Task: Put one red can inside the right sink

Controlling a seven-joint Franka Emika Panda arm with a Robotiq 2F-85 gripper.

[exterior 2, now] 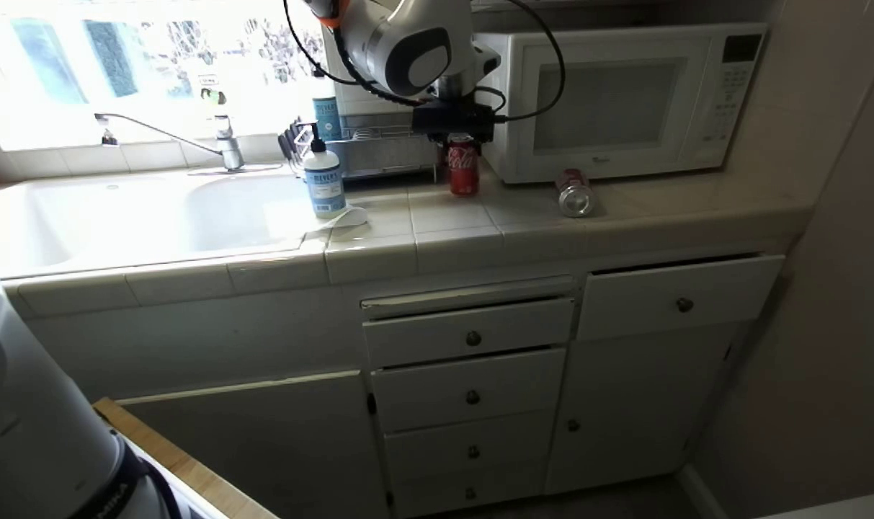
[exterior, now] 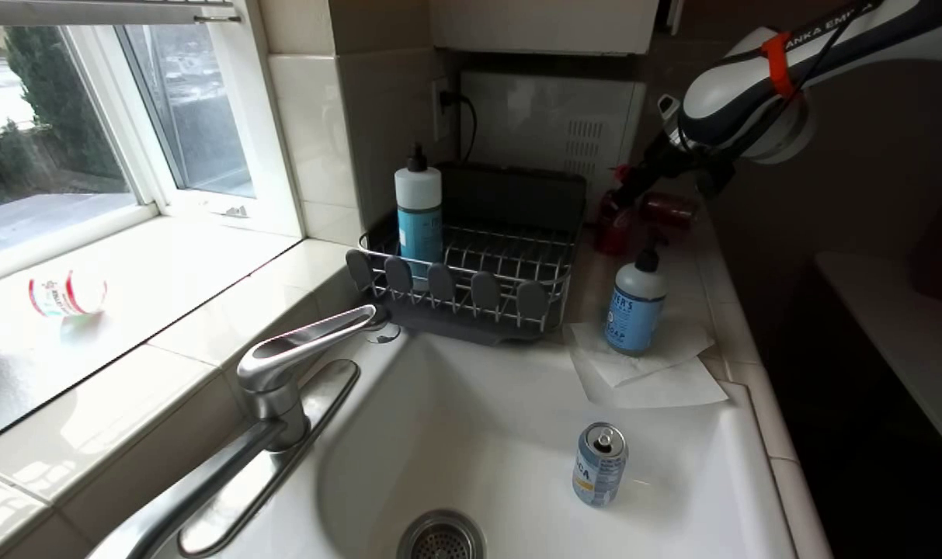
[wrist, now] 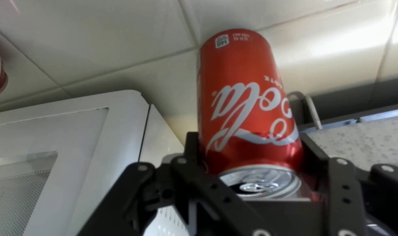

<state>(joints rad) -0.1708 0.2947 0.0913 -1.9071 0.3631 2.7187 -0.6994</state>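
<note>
Claw (wrist: 250, 144) clamped on upright red can (exterior 2: 464, 174) on tabletop (exterior 2: 447, 218), right of soap (exterior 2: 325, 184) & sink (exterior 2: 249, 209) in an exterior view, w/ 2nd can (exterior 2: 575, 193) lying farther R near microwave (exterior 2: 609, 108).

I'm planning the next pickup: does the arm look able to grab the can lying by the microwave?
Probably not as things stand: the tool appears closed on the upright can, so it has no free grip for the lying can.
</note>
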